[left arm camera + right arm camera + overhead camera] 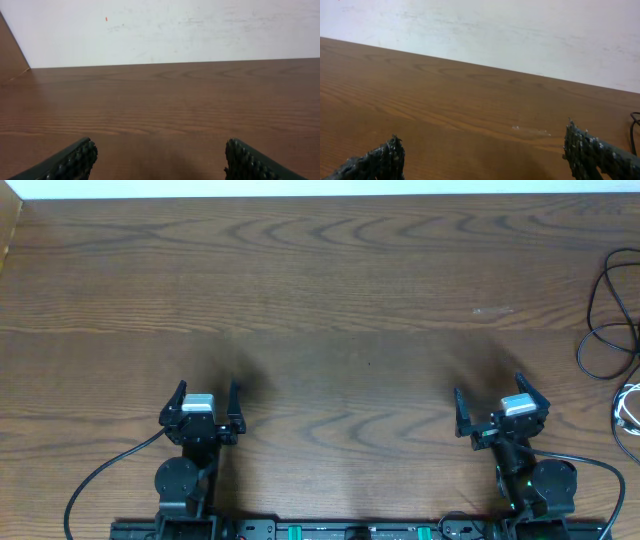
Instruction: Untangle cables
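Observation:
The black cable [605, 320] lies in loose loops at the table's far right edge, partly cut off by the overhead view; a sliver of it [633, 131] shows at the right edge of the right wrist view. Just below it the white cable [628, 408] curls at the same edge. My left gripper [206, 398] rests open near the front left, nothing between its fingers [75, 161]. At the front right my right gripper [490, 392] is also open and empty, well left of both cables, its fingers [592, 152] spread wide over bare wood.
The wooden table [330, 310] stretches to a white wall [165, 30] at the back. The arms' thick black wires [105, 475] trail near the front edge beside the bases.

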Controlling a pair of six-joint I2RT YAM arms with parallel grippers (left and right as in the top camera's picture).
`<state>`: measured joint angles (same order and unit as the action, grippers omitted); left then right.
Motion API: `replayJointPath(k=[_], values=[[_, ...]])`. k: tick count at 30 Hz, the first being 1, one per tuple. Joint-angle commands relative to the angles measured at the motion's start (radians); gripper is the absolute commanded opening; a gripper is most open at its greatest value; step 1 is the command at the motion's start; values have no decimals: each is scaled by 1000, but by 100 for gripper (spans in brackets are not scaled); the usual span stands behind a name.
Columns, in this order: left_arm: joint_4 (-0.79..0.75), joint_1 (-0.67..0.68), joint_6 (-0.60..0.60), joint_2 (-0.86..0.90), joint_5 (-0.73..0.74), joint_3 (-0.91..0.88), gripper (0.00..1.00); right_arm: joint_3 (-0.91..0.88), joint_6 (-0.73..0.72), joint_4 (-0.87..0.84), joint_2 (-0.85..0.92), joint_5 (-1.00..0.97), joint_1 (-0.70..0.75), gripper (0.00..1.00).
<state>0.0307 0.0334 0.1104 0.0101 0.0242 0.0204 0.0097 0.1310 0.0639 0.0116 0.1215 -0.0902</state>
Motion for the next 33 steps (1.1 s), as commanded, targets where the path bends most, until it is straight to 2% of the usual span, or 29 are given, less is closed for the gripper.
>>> replayJointPath(k=[1,33], values=[[41,-6,16,-6,-16,-16,83,-4,-18,3,-6,-11,-8,99],[41,-6,16,-6,-16,-16,83,-4,-18,3,-6,-11,54,99]])
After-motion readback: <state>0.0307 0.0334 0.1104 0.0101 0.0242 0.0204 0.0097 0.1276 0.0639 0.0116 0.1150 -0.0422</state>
